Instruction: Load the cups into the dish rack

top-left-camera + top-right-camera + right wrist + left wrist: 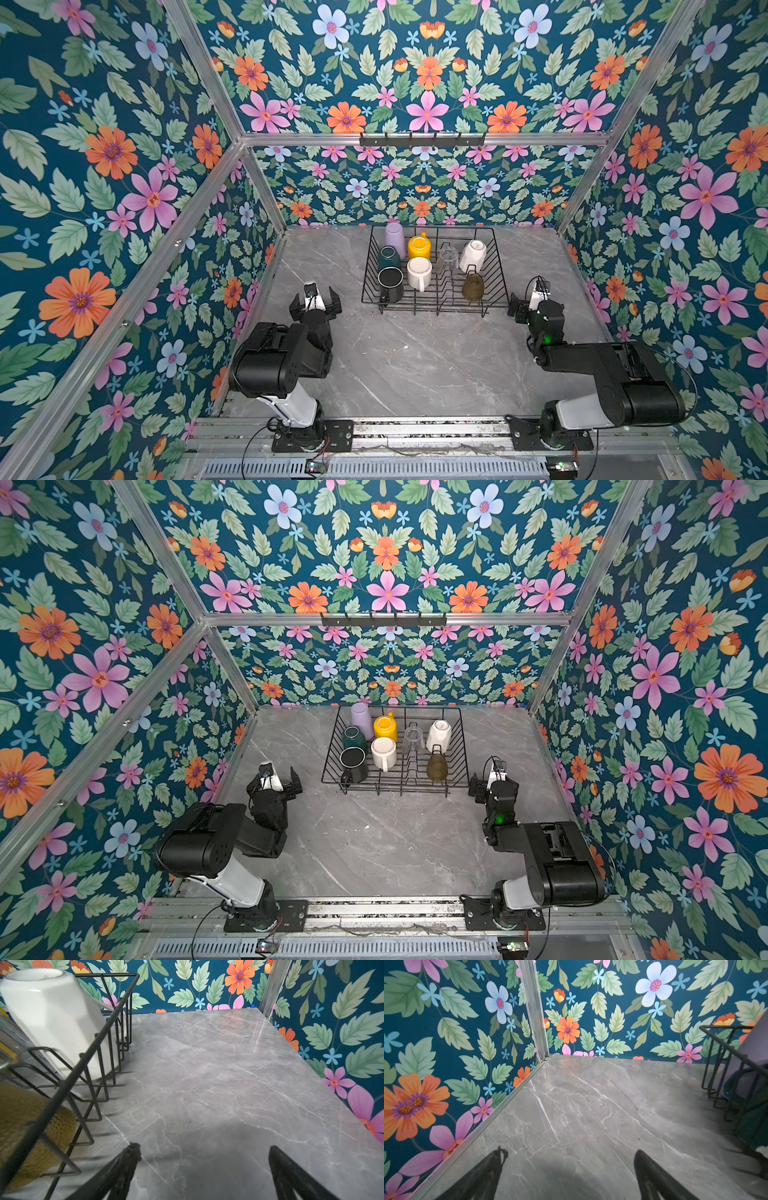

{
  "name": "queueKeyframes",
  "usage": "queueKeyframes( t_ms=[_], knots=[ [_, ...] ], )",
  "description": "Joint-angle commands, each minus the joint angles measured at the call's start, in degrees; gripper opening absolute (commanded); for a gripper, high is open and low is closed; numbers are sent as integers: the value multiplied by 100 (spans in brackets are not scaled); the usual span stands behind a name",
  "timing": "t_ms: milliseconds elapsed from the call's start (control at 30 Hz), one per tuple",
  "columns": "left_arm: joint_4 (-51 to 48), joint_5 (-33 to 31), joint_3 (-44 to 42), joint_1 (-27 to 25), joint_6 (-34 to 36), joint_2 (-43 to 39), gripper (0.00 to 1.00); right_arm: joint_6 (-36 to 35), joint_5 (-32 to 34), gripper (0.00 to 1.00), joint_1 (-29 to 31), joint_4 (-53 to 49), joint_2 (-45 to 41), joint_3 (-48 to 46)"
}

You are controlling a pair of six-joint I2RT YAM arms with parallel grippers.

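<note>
All eight cups (419,270) sit in the dish rack (496,270), upper centre in both top views. Judged rigid: mugs weighty, clear glass (448,254) and amber glass (473,287) slick and breakable, so grip across the wall. Left gripper (570,1155) and right gripper (203,1148) gape empty, both folded low beside the rack's near corners.
</note>
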Motion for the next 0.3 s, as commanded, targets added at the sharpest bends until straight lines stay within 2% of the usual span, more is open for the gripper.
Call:
queueKeyframes(
  t_ms=[0,33,133,267],
  knots=[
    [257,-4,-125,-27,73,5,100,-9,-151,99,11,269,-11,6],
    [541,-4,-231,-44,102,59,100,-9,-138,99,11,286,-8,11],
    [-80,-19,36,-19,-14,-9,100,-9,-126,99,16,261,-12,17],
    [-23,-10,9,-9,-7,-5,100,13,-84,99,16,316,-17,-18]
  ],
)
